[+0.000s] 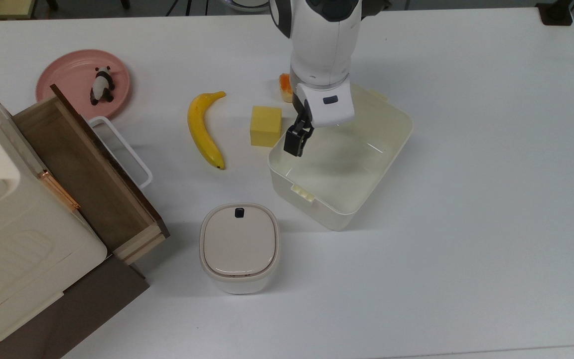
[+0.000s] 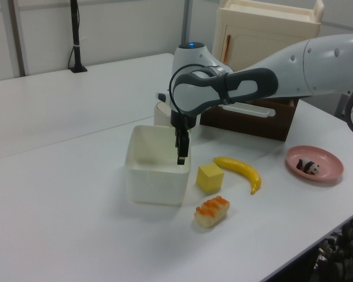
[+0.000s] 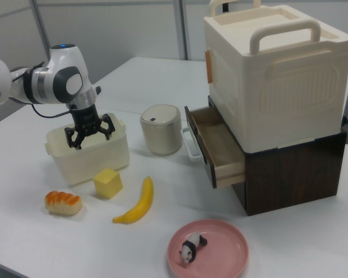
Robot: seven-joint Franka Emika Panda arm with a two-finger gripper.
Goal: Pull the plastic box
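Working outward from the near edge of the top view: the lidded bin (image 1: 239, 248) sits at roughly 7 o'clock from the plastic box (image 1: 361, 194), apart from it. The plastic box stands mid-table, skewed to the table edges, empty, one latch tab facing the bin. The gripper (image 1: 295, 141) hangs at the box's 10 o'clock corner; the right view shows its fingers (image 3: 107, 126) spread apart, both on the inner side of the rim (image 3: 87, 138) and clamped on nothing. Judged step: seating on the wall before the pull. To do it well, the fingers should drop inside the box, still open, and press against the inner face of the long wall, then draw slowly and low so the tub slides rather than tips. Clearances: the yellow block (image 1: 266, 125) lies just beside the box at 9 o'clock, and the sushi piece (image 1: 285, 87) near at 11 o'clock, so a pull that way would shove them. The banana (image 1: 204, 128) is farther at 9 o'clock. Open table (image 1: 491, 199) runs wide from 1 through 5 o'clock. The open drawer (image 1: 87, 169) and pink plate (image 1: 65, 75) lie well apart.
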